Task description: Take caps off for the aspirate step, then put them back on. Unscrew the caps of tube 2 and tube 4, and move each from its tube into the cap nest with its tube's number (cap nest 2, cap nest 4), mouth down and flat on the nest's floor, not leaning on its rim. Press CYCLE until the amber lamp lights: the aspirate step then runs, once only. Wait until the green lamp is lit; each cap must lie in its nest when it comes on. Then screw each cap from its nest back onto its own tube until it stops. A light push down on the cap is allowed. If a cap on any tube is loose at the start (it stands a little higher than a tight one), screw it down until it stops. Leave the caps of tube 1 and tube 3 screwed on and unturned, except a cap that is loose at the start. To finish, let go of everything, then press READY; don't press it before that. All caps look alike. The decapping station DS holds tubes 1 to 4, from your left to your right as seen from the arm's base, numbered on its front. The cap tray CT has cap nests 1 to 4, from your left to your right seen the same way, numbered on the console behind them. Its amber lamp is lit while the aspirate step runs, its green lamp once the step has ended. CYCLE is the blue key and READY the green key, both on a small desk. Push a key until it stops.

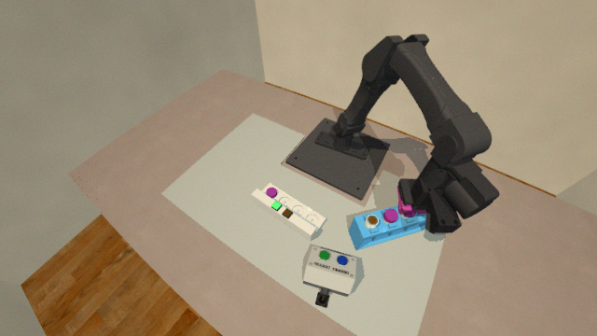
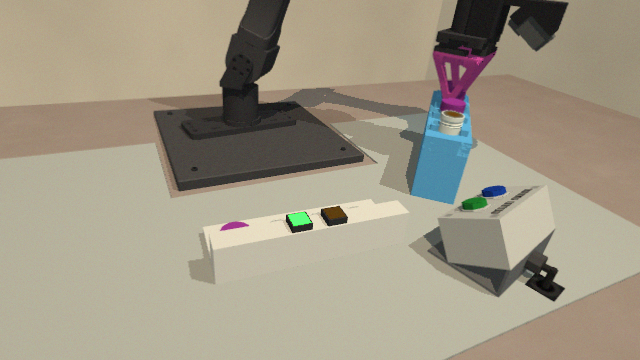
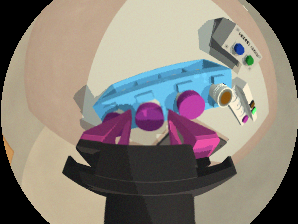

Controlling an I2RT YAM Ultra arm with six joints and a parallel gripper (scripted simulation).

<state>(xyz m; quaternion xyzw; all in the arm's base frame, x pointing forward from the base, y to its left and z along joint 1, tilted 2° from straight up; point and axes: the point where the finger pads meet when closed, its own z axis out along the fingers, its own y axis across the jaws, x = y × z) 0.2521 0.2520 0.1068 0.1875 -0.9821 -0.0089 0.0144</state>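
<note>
The blue decapping station (image 1: 387,229) holds an open tube (image 1: 371,220) at its end nearest the key desk, with a magenta cap (image 1: 390,215) on the tube beside it. My gripper (image 1: 408,212) points down over the tube after that. In the wrist view my gripper (image 3: 149,113) stands open around a magenta cap (image 3: 149,117) that sits on this tube, with small gaps on both sides. The tube at the far end is hidden by a finger. One magenta cap (image 1: 270,191) lies in the end nest of the white cap tray (image 1: 289,210). The green lamp (image 1: 276,205) is lit and the amber lamp (image 1: 287,214) is dark.
The small desk (image 1: 332,270) with the green key (image 1: 324,255) and the blue key (image 1: 342,260) stands in front of the station and tray. The arm's dark base plate (image 1: 336,159) lies behind the tray. The other three nests look empty.
</note>
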